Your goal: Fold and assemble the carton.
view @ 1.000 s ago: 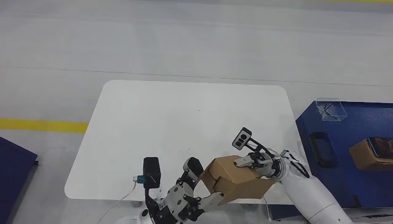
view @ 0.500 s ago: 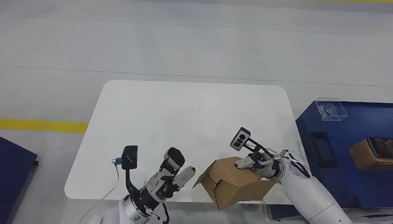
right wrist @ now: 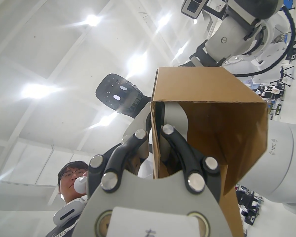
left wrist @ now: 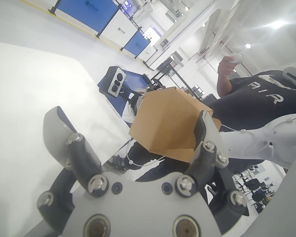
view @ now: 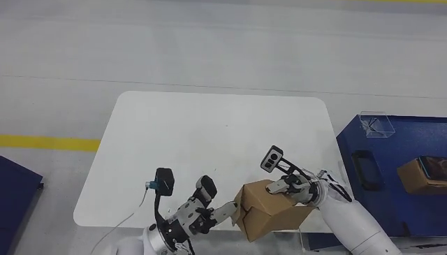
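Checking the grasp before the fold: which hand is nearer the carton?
Right. The right hand is clamped on a wall of the carton. The left hand is open close beside the carton; contact unclear.

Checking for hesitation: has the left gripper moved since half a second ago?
Yes. The left gripper moved rightward along the table's near edge, toward the carton.

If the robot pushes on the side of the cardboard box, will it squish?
Probably a little: the carton looks like thin cardboard with an open, hollow end, so its walls may bend in. It is likely light, since the right gripper holds it by pinching just one wall.
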